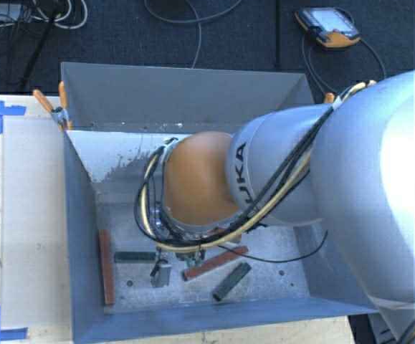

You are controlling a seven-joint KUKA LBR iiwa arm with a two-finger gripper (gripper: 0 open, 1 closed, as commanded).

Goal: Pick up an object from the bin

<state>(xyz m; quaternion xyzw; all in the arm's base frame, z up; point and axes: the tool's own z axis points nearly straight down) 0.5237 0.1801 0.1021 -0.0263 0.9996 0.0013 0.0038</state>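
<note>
— Nearest, by the front wall of the grey metal bin point(193, 319)?
— Item: short dark green block point(232, 281), lying flat. Item: long reddish-brown strip point(107, 267), along the left wall.
— Mid-floor?
— Item: reddish-brown stick point(214, 262). Item: dark green flat bar point(134, 256). The gripper point(160, 272) sits low between them, just beside the bar's end. Apart or together, I cannot tell; nothing shows in its hold.
— Behind?
— The arm's orange cover point(193, 181). My judgement: gripper down at the floor, grasp and lift not yet done.

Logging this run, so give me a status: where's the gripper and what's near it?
Gripper low over bin floor, front left. Nearest: short dark green bar, reddish-brown stick. Second green bar off to its right.
</note>
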